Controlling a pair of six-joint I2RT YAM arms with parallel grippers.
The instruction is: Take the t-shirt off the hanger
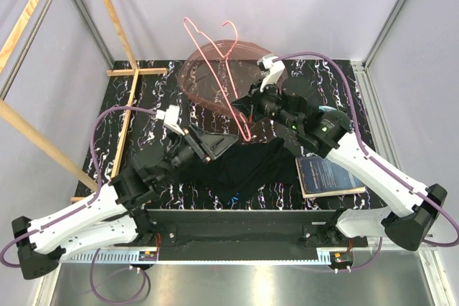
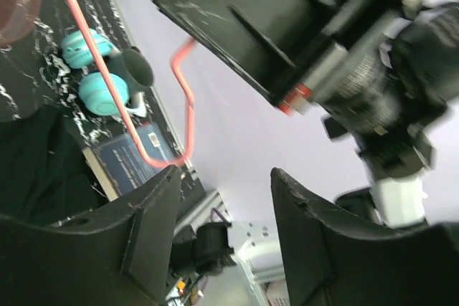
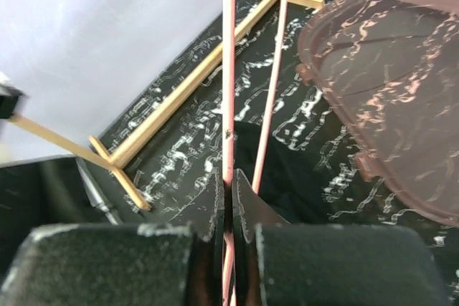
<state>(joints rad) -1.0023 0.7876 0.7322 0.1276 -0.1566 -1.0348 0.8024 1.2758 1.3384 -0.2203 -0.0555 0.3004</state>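
top: high, looking down, far | left wrist: close, tilted sideways | right wrist: close, forward-down | all 3 share hanger point(image 3: 228, 69)

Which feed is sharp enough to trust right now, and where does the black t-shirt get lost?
Top external: sharp, evenly lit, but the t-shirt nearly merges with the dark marbled table. Left wrist: the right arm is smeared with blur; the hanger reads clearly. Right wrist: the right tool, shut on the hanger wire, is soft; the table behind is crisp.

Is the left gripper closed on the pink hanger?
No, the jaws of the left gripper stand wide apart and empty; the hanger passes beyond them.
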